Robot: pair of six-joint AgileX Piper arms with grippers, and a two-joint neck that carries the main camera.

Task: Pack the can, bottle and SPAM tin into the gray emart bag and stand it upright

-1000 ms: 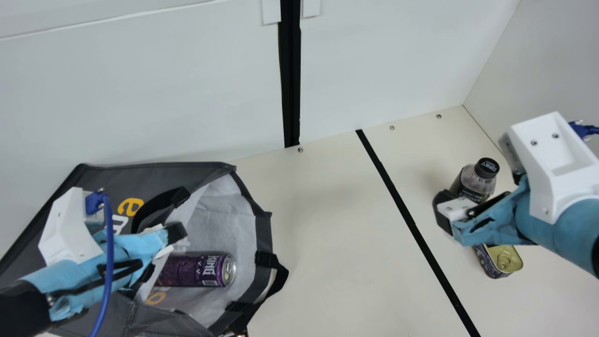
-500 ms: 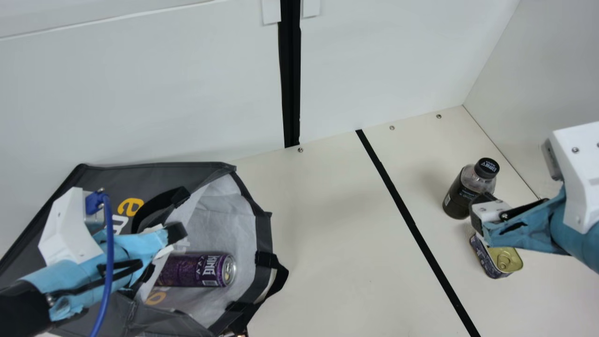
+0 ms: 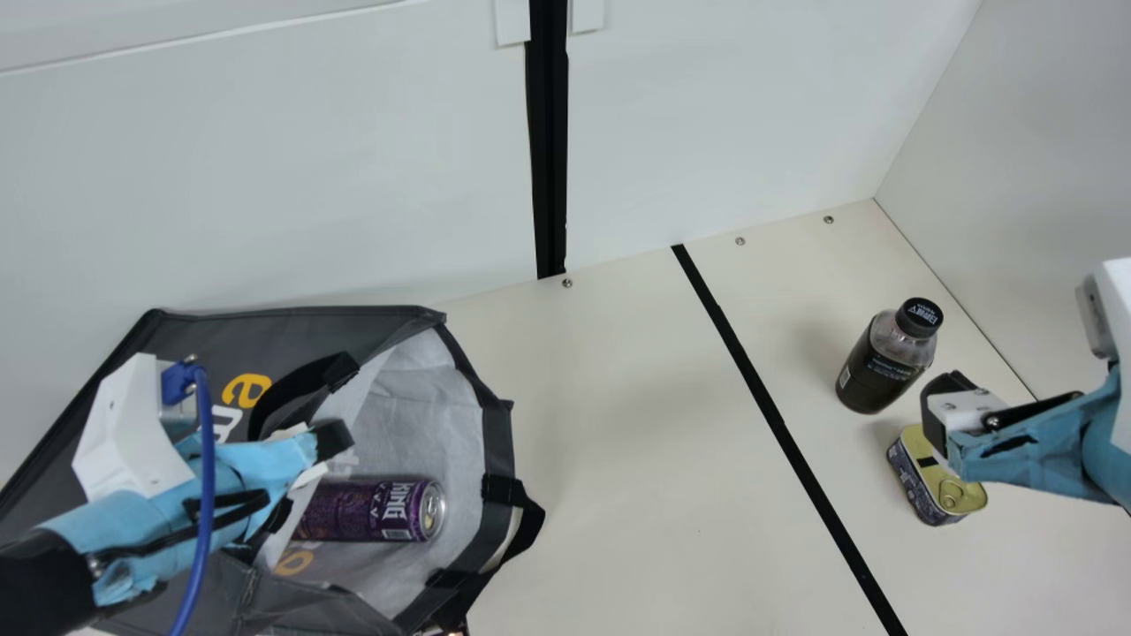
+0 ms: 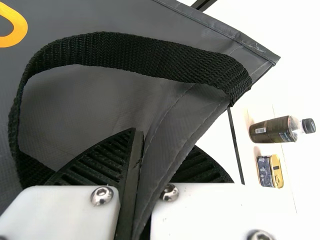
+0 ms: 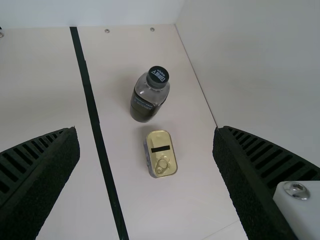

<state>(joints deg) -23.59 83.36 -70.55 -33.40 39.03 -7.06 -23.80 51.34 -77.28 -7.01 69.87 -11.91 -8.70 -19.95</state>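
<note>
Smooth can [image 3: 367,511] in gray fabric bag [image 3: 256,331]
Left gripper [image 3: 320,450] pinches bag; right gripper [image 3: 944,406] gapes near rounded metal tin [image 3: 937,484].

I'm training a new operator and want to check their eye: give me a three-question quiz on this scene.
1. True or false: the can lies on its side inside the bag.
2. Short answer: of the bottle and the tin, both on the table, which stands taller?
3. Multiple choice: what is the left gripper closed on?
(a) the bottle
(b) the bag's fabric
(c) the tin

Key: 1. True. 2. The bottle. 3. (b).
</note>
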